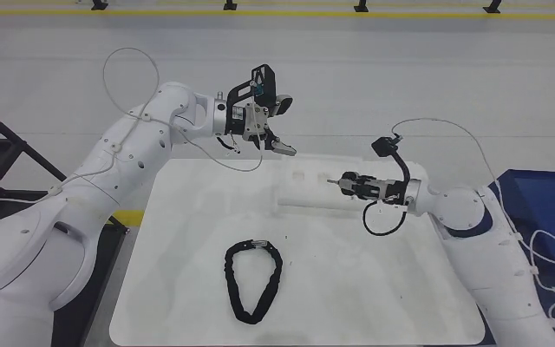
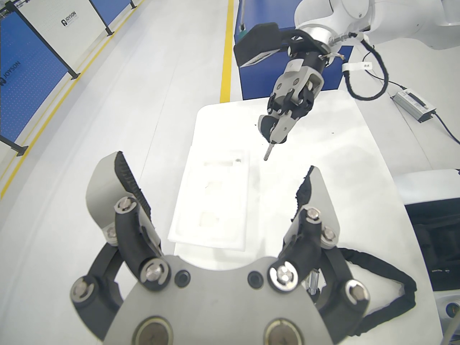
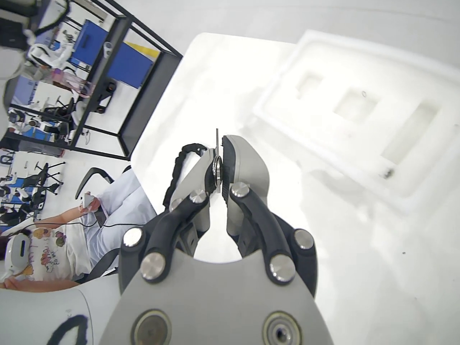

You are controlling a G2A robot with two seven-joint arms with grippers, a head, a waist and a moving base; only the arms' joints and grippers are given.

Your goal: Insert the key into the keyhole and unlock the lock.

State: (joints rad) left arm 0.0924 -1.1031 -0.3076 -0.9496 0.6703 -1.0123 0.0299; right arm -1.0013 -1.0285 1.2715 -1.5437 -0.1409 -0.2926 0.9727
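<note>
I'm gripping the key [image 1: 332,182] in the right claw [image 1: 343,184], clenched tight. The left claw [image 1: 282,146] is hanging wide open, holding nothing. The chain lock [image 1: 253,280] is lying on the tabletop [image 1: 390,286], well apart from both claws. I reckon inserting and turning are both yet to do.

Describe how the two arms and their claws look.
The left arm and right arm have glossy white rounded shells, with thin cables looping outside. The left claw and right claw have silver fingers, black ribbed pads and black links.
</note>
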